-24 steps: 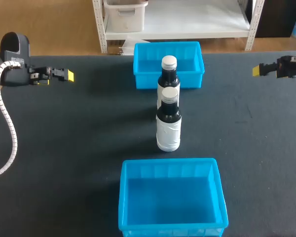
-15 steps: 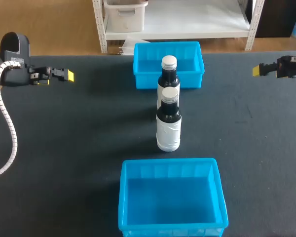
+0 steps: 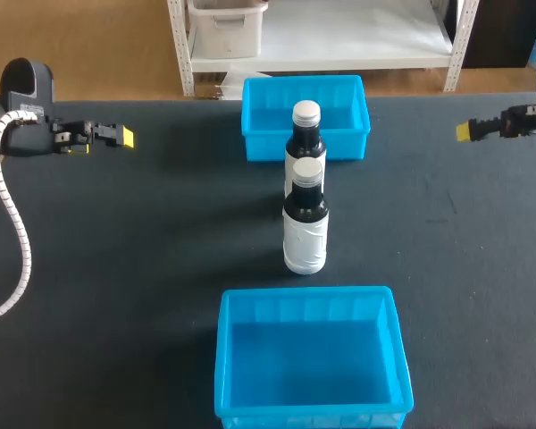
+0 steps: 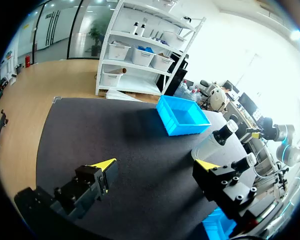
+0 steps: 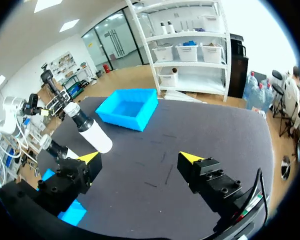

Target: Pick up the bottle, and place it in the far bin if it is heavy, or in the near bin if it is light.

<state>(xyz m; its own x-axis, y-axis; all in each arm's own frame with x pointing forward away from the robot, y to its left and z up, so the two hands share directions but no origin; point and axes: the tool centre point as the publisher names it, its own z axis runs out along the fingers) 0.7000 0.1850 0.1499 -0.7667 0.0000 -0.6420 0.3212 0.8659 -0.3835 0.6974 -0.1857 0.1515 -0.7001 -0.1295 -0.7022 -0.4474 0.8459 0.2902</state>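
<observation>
"Dark matting covered the table (image 3: 116, 268) from edge to edge. What was at its left side?"

"The left gripper (image 3: 123, 137) hung over the far left part, its yellow-tipped fingers spread wide and nothing between them. It was well apart from both bottles."

"And in the middle?"

"Two bottles stood upright in one line between the bins. The near bottle (image 3: 305, 228) was a little beyond the near bin (image 3: 223, 357). The far bottle (image 3: 305, 134) stood close behind it, just in front of the far bin (image 3: 259, 143). Both bins held nothing."

"At the right?"

"The right gripper (image 3: 465, 131) hung near the right edge, also spread and empty."

"So no pick had begun. How could it be done well?"

"Probably one arm should come from its own side and close on the white body, not on the thin neck. It should keep away from the second bottle, which stood so near that a finger could push it over. Then a straight lift would let the weight decide the bin."

"How did the bottle look?"

"Dark glass, a pale round cap, and a white sleeve around the lower body. It was tall and narrow, so likely easy to tip."
</observation>
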